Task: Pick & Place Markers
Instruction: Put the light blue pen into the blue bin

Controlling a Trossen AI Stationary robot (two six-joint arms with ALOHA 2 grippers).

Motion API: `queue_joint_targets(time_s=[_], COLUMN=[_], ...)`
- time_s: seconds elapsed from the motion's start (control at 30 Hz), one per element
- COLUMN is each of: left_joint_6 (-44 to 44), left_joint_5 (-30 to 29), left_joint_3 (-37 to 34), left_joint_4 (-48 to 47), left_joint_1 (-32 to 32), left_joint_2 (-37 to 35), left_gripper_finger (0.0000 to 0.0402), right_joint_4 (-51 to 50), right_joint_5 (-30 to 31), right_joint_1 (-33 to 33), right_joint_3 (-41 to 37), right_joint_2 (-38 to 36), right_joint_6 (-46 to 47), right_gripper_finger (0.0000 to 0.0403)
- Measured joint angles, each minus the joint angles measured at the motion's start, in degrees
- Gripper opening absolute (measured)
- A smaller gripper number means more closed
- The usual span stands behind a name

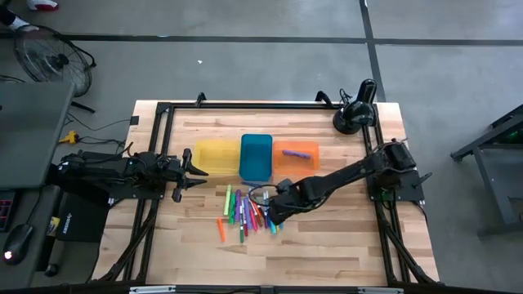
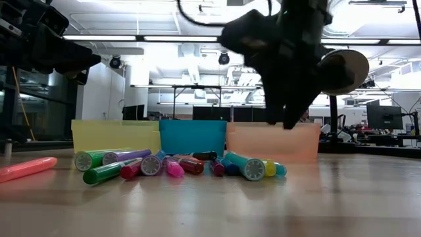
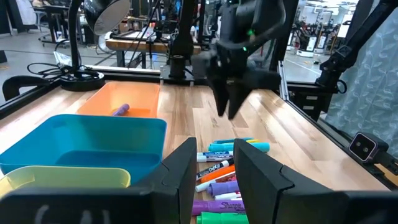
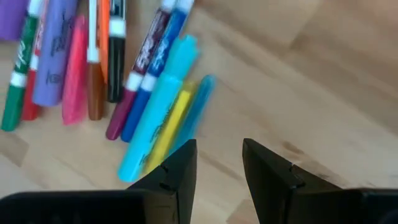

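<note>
The markers [image 1: 245, 214] lie in a loose heap on the wooden table [image 1: 343, 245], just in front of three trays set side by side: a yellow tray [image 1: 216, 155], a blue tray [image 1: 256, 156] and an orange tray [image 1: 296, 155]. One orange marker [image 1: 221, 229] lies a little apart at the heap's near left edge. A single purple marker [image 1: 296, 152] rests inside the orange tray.

The right gripper [image 1: 274, 214] hangs just above the right edge of the heap, its arm stretched diagonally across the table from its base at the right side and bent down at the wrist. In the right wrist view its two fingers [image 4: 174, 171] stand apart with a clear gap and nothing between them, pointing down beside a light blue marker [image 4: 158, 109] and a yellow one [image 4: 166, 124]; whether the tips touch the table is hard to tell.

The left gripper [image 1: 194, 168] waits at the table's left side, arm level and pointing toward the yellow tray, raised off the surface. Its fingers [image 3: 180, 177] are likewise parted and empty.

A black desk lamp [image 1: 356, 110] stands at the far right corner.
</note>
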Motion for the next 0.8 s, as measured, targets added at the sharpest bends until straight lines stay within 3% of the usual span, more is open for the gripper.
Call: queue_joint_targets(time_s=[0.47,0.8], left_joint_6=[0.0,0.0], left_joint_5=[0.0,0.0], left_joint_3=[0.0,0.0], left_joint_4=[0.0,0.0], left_joint_1=[0.0,0.0], left_joint_2=[0.0,0.0], left_gripper_finger=[0.0104,0.0104], right_joint_4=[4.9,5.9], right_joint_5=[-4.2,-3.7], right_joint_1=[-1.0,-1.2], right_joint_3=[0.0,0.1], right_joint_2=[5.2,5.9], right_joint_6=[-0.4,-0.2], right_gripper_finger=[0.0119,0.0119])
